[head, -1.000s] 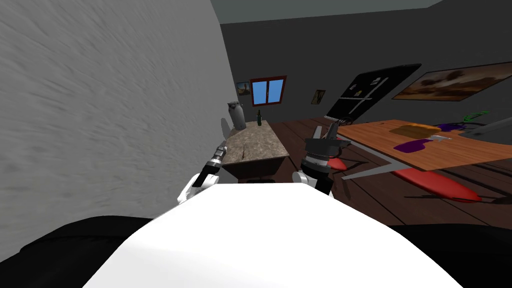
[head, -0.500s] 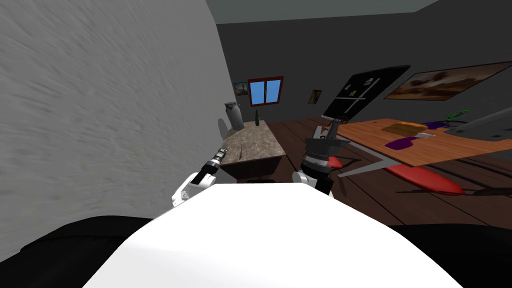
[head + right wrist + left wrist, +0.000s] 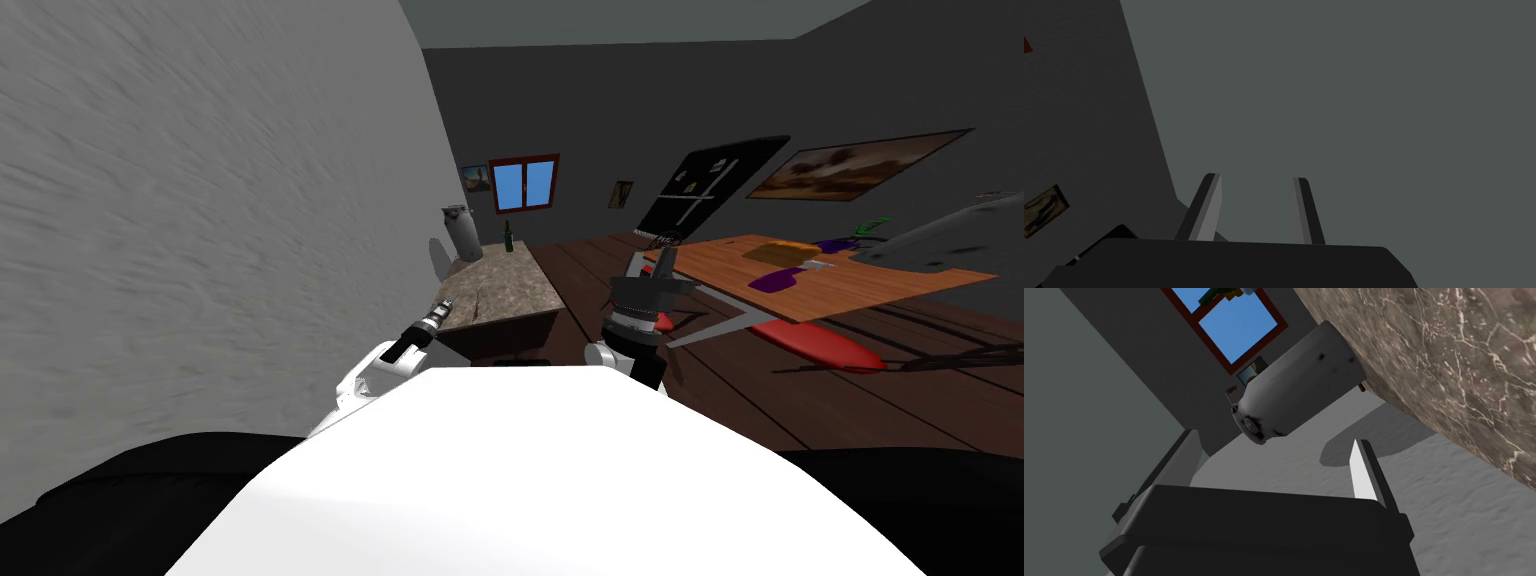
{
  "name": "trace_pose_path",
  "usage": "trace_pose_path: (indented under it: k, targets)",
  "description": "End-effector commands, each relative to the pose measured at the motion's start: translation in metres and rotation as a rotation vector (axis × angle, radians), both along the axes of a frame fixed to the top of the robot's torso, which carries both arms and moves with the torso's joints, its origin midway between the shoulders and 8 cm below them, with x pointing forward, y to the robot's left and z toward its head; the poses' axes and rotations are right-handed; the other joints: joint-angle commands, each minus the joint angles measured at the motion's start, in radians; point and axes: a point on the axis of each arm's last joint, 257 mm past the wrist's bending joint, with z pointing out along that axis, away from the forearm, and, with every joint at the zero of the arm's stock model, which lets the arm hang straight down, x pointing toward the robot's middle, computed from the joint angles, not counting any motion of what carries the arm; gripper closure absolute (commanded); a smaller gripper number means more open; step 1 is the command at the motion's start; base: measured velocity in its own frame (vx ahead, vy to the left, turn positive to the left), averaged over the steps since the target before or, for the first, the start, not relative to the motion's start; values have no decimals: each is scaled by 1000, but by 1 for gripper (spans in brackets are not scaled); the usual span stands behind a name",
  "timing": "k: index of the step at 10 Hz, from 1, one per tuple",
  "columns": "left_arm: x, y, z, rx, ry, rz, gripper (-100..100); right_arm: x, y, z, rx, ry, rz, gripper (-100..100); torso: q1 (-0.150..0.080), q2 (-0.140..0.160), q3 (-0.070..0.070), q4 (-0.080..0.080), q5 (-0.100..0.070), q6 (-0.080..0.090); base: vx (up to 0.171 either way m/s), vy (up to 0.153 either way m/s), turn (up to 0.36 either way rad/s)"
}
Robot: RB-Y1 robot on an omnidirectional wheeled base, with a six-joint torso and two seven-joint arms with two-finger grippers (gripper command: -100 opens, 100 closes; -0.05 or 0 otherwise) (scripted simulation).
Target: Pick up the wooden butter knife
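A brown stone-topped counter (image 3: 500, 285) stands ahead of me against the grey wall. A thin dark streak (image 3: 470, 300) lies on its top; I cannot tell whether it is a knife or a vein in the stone. My left gripper (image 3: 437, 262) hangs open by the counter's near left corner. In the left wrist view its fingers (image 3: 1274, 438) point past the counter's edge (image 3: 1449, 363) toward a grey canister (image 3: 1296, 395). My right gripper (image 3: 650, 265) is raised to the right of the counter, open (image 3: 1256, 177), with nothing between its fingers.
The grey wall (image 3: 200, 200) runs close along my left. The canister (image 3: 460, 230) and a green bottle (image 3: 508, 238) stand at the counter's far end. A wooden table (image 3: 850, 290) at right carries purple items (image 3: 780, 280) and a brown block (image 3: 780, 252), with red seats (image 3: 815, 345) under it.
My view has swung, so the wooden table and the far wall have slid left in the picture. My left arm has dropped a little toward the wall. The right arm holds its pose.
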Motion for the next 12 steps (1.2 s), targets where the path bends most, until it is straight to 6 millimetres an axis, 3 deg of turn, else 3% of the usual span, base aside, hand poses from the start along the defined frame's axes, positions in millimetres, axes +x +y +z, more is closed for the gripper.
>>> trace_pose_path:
  k: [1, 6, 12]
  targets:
    - [-1, 6, -8, 21, 34, 7, -100, 0, 0, 0, 0, 0, 0, 0, 0, 0, 0, 0, 0, 0, -3, -23, -40]
    - [-7, 33, -40, 114, 184, 29, -100, 0, 0, 0, 0, 0, 0, 0, 1, 0, 0, 0, 0, 0, -4, -22, -91]
    - [-30, 78, -86, 225, 420, 75, -100, 0, 0, 0, 0, 0, 0, 0, 2, 0, 0, 0, 0, 0, 0, -14, -216]
